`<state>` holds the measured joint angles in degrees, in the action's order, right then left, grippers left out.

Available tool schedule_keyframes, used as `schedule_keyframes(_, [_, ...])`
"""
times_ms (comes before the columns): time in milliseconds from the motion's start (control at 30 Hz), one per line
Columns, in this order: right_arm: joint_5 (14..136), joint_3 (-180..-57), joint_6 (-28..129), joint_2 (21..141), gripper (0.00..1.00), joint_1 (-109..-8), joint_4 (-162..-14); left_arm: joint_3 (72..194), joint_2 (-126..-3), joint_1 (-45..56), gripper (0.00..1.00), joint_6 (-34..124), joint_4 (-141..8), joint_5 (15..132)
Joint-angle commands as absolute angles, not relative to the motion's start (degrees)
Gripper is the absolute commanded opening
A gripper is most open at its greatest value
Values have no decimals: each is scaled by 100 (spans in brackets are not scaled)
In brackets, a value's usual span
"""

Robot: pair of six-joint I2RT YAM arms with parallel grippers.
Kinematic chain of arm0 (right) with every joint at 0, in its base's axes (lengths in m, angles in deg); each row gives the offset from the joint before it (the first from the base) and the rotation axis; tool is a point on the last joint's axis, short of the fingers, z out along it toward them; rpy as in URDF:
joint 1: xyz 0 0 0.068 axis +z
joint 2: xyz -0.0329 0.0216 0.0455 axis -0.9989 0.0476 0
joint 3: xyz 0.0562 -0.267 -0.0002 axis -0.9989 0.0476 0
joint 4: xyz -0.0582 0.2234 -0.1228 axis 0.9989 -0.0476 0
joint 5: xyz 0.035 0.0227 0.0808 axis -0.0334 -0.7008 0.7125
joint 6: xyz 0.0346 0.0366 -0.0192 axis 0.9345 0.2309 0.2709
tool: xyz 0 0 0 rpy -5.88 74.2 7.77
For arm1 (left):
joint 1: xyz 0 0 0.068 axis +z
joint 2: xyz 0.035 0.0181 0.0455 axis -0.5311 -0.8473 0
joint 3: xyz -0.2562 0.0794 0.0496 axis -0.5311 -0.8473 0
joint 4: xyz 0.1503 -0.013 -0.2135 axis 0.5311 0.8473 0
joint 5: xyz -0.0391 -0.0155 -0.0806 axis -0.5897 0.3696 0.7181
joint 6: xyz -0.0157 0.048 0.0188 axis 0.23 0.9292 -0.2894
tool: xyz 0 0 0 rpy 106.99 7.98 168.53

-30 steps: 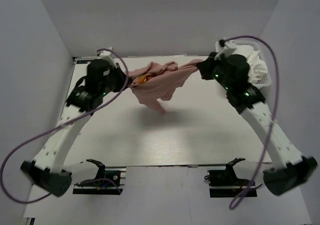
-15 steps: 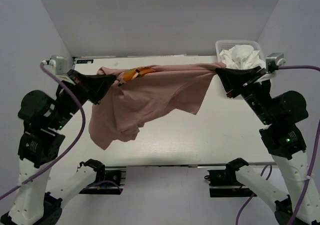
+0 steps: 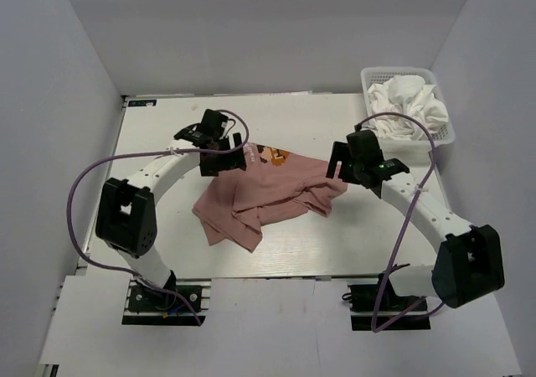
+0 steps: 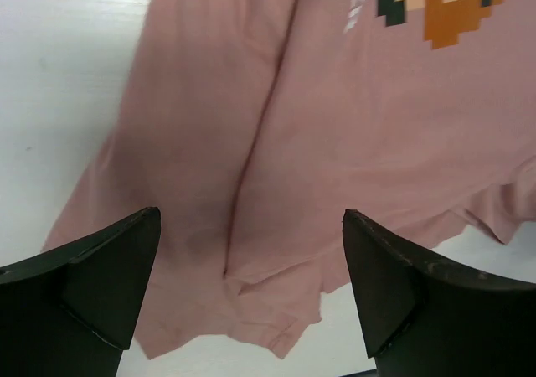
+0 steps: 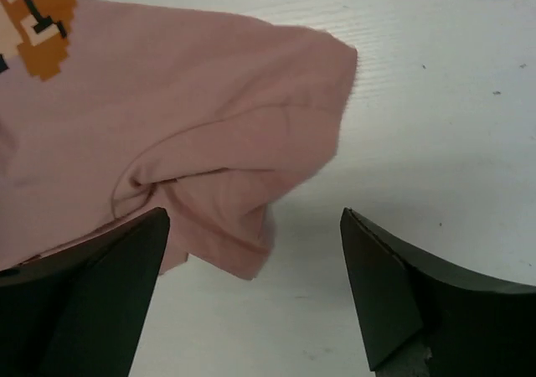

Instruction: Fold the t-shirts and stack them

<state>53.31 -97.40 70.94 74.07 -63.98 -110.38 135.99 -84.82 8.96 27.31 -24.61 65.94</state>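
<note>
Near edge of the table (image 3: 167, 251): bare wood in front of the two arm bases.

Just beyond, mid-table: the pink t-shirt (image 3: 268, 194) lies in a loose, rumpled heap, resting wholly on the surface. One corner trails toward the near left. Several folds overlap across the body and the outline is irregular. Not laid flat, and no fold made yet, by my reading.

Over the shirt's far-left part: left gripper (image 4: 251, 216), jaws standing wide apart, nothing between them, cloth below and not touched. Over the shirt's right end: right gripper (image 5: 254, 216), jaws likewise spread and holding nothing. A rounded, doubled-over edge of pink cloth lies under it, with bare table beside.

Far edge of the shirt: the chest graphic (image 3: 270, 154) faces up, between the two grippers.

Far right corner: a white mesh basket (image 3: 368, 77) with white t-shirts (image 3: 406, 100) bunched inside, well apart from the pink one.

Handling, as I judge it: light, limp cloth with no stiffness. It will sag and drag wherever it isn't held, and a pinch may catch more than one layer. Best hold looks like single-layer edges at two separated points, shoulders or hem corners, so it can be pulled taut and spread. The creased middle is a poor place to grip.
</note>
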Motion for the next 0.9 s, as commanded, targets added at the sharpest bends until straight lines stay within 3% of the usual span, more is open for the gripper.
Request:
schedule_keyframes(0, [4865,-9911,7230,7090,90,-6424,-11022,13620,-7480,853,99,2767,-2245,6165])
schedule_keyframes(233, [5023,-9612,7020,6712,90,-6433,-10995,12257,-6187,800,99,2434,-2254,6849])
schedule_keyframes(433, [5577,-8979,7054,6597,90,-6425,-11039,10377,-5175,502,99,1768,-2711,8588])
schedule_keyframes(533, [5858,-8628,7089,6632,90,-6433,-10889,9953,-4947,186,99,1424,-2860,8495])
schedule_keyframes(633, [5981,-8452,7124,6764,90,-6424,-10915,9830,-5024,-105,99,1213,-3246,8555])
schedule_keyframes(867, [6052,-8337,7204,6642,90,-6424,-10968,10302,-6754,-1282,92,1150,-3266,7950])
